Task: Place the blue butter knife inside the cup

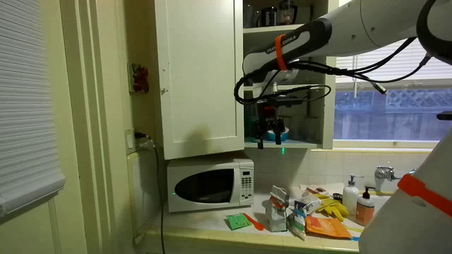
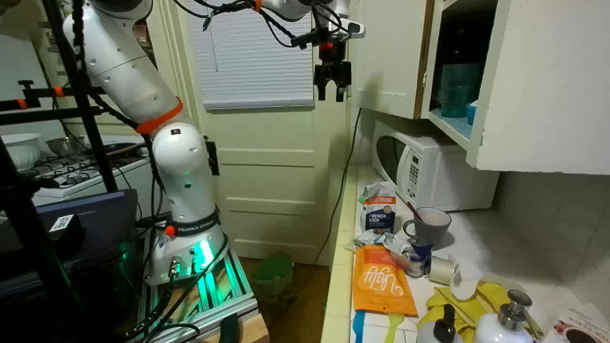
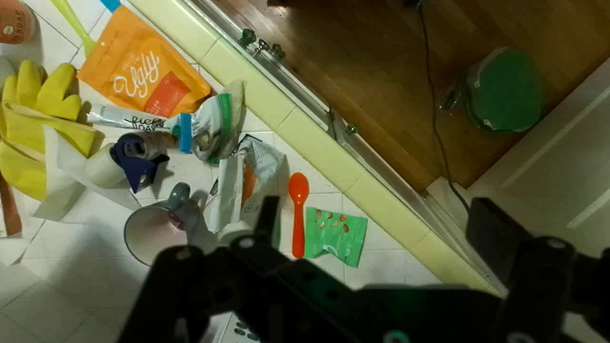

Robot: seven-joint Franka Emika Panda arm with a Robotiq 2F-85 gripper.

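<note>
- The "Franka Emika" arm stretches high, gripper pointing down, jaws apart.
- Below the gripper: orange pouch reading "Ugly," tube "Field Day," bag "French."

The light is rather dim. A soft shadow lies on the cabinet door, green light shines at the robot base, and shadow darkens part of the counter.
</note>
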